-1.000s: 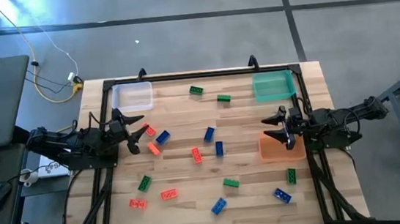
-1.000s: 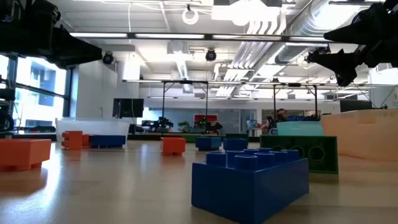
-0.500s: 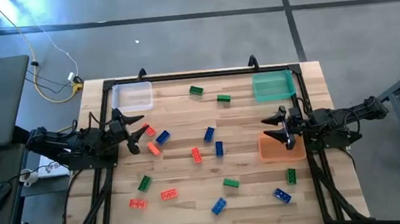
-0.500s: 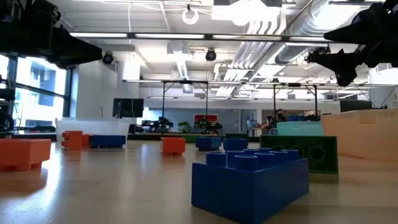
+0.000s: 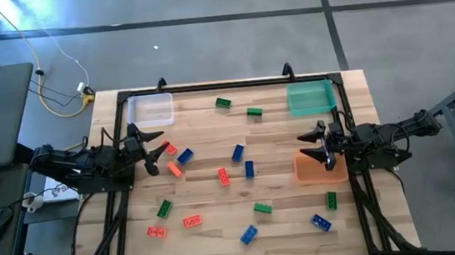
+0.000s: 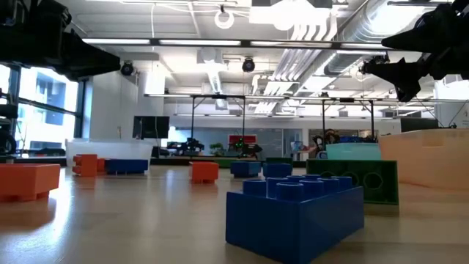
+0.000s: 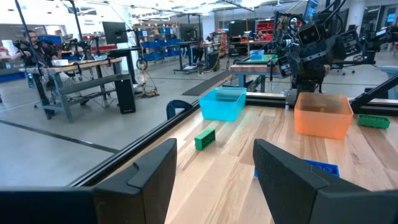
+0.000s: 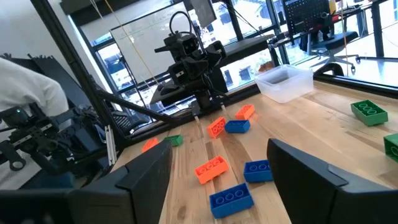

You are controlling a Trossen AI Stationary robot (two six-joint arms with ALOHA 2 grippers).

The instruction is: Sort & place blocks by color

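— Nothing has moved since the earlier frames: both arms and every brick sit where they were.

— Where are the grippers?

— Take the orange bin (image 5: 313, 169) as the landmark. The right gripper (image 5: 315, 146) hangs over its near-centre edge, jaws spread, gripping nothing. The left gripper (image 5: 156, 148) is far across the table from it, by the left rail just below the clear bin (image 5: 151, 110), jaws also apart and empty.

— And the bins?

— The orange bin looks empty in the left wrist view. The green bin (image 5: 310, 98), directly beyond it along the right rail, shows nothing inside. The clear bin, at the opposite far corner, also appears empty.

— So the blocks?

— The blocks (image 5: 237, 152) all lie loose on the table (image 5: 218, 199). A green one (image 5: 332, 200) and a blue one (image 5: 321, 222) lie just on the orange bin's near side; two green ones (image 5: 223, 104) lie beside the green bin; red-orange ones (image 5: 171, 150) cluster by the left gripper.
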